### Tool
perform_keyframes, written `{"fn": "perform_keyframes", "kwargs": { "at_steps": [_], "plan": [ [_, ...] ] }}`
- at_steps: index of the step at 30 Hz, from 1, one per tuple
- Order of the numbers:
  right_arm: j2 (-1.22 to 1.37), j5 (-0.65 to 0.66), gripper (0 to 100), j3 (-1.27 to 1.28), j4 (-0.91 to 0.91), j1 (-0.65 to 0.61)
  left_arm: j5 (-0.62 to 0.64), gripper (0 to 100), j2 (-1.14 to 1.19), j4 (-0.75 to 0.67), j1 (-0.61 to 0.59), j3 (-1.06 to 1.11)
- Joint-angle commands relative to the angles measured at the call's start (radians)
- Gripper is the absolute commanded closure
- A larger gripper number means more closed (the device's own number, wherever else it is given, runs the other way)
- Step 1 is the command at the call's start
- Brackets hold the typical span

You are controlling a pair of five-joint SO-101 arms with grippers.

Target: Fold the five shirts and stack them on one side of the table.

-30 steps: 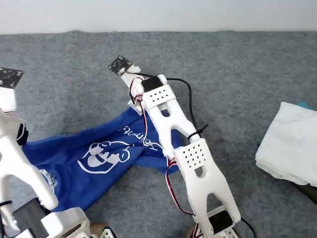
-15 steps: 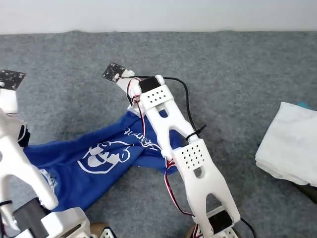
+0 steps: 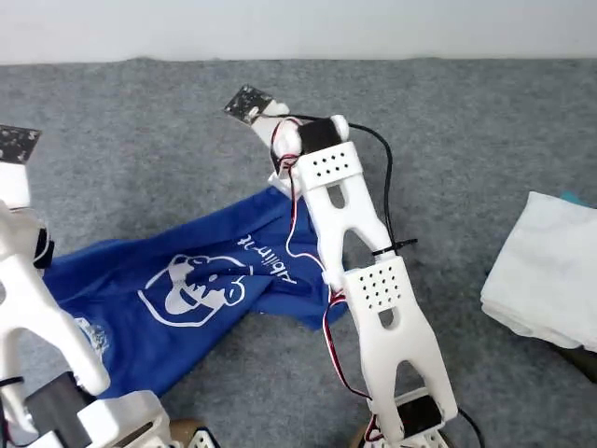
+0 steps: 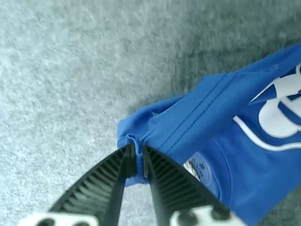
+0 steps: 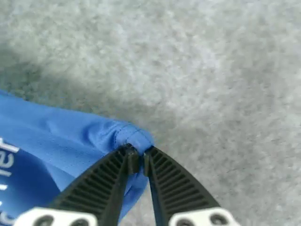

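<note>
High view shows you the blue shirt lying on the grey desk, its long axis running from your left tool, clenched on one corner, diagonally to your right tool, clenched on the opposite corner farther back.

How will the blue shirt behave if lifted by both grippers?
Likely floppy: the blue shirt lies creased and bunches where the left gripper and right gripper pinch it. It would probably sag between them. The fuzzy grey table cover may drag it.
</note>
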Motion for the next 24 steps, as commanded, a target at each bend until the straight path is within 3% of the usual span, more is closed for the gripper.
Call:
{"fn": "perform_keyframes", "kwargs": {
  "at_steps": [1, 5, 10, 24],
  "plan": [
    [-0.008, 0.006, 98.7, -0.028, -0.108, 0.030, 0.052, 99, -0.038, -0.051, 0.029, -0.002],
    [0.062, 0.002, 93.2, -0.029, -0.189, 0.031, 0.072, 99, -0.040, -0.109, 0.068, 0.051],
    [0.076, -0.186, 79.2, -0.057, -0.160, 0.033, 0.072, 99, -0.040, -0.109, 0.078, 0.085],
    [0.150, -0.233, 78.0, -0.018, -0.223, -0.073, 0.072, 99, -0.043, -0.109, 0.078, 0.104]
  ]
}}
